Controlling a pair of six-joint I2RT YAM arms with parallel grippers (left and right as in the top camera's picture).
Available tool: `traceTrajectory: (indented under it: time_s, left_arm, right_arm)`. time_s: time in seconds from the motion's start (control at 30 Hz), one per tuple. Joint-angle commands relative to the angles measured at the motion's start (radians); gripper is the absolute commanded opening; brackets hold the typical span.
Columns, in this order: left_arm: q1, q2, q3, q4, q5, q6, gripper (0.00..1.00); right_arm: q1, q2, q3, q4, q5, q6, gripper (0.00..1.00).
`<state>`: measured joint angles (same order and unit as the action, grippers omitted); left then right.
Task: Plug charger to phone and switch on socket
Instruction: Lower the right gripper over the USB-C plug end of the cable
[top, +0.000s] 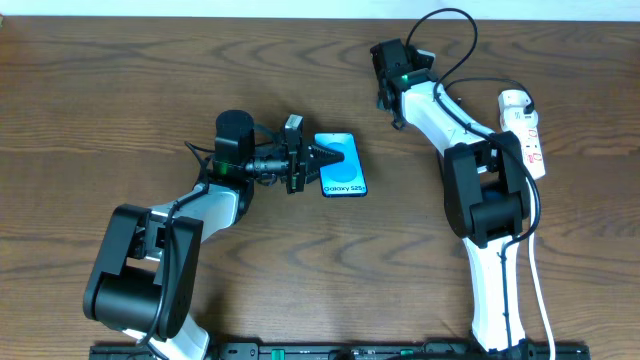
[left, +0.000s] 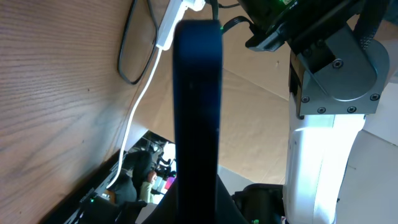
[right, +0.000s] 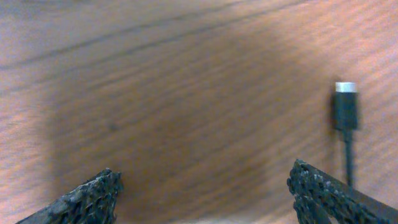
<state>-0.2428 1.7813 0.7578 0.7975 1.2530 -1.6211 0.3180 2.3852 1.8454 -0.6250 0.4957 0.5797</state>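
The phone, with its blue screen facing up, lies just right of the table's middle. My left gripper is shut on its left edge. In the left wrist view the phone shows edge-on as a dark slab between the jaws. My right gripper is open and empty, low over the wood at the back. In the right wrist view the charger's black plug tip lies on the table to the right of the fingers, untouched. The white socket lies at the far right.
The socket's white cord runs down the right side past the right arm's base. Thicker black robot cables loop above the right arm. In the left wrist view the socket and a thin black cable loop lie on the wood.
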Motion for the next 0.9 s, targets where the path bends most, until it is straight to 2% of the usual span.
traceTrajectory:
  time_s: [0.0,0.13,0.3,0.6,0.87]
  left_arm:
    - [0.003,-0.014,0.029,0.012,0.011,0.016,0.08]
    - [0.003,-0.014,0.029,0.012,0.010,0.016,0.07]
    - [0.003,-0.014,0.029,0.013,0.010,0.016,0.07]
    - [0.003,-0.014,0.029,0.012,0.010,0.016,0.08]
    - [0.003,-0.014,0.029,0.012,0.010,0.016,0.07]
  right_arm:
    - [-0.007,0.017,0.011,-0.030,0.087,-0.009,0.86]
    - [-0.007,0.016,0.012,-0.076,0.116,-0.007,0.86]
    - [-0.031,0.016,0.012,-0.151,0.136,0.072,0.87]
    - [-0.075,0.016,0.012,-0.241,-0.011,0.104,0.89]
    - [-0.077,0.016,0.012,-0.409,-0.141,0.149,0.88]
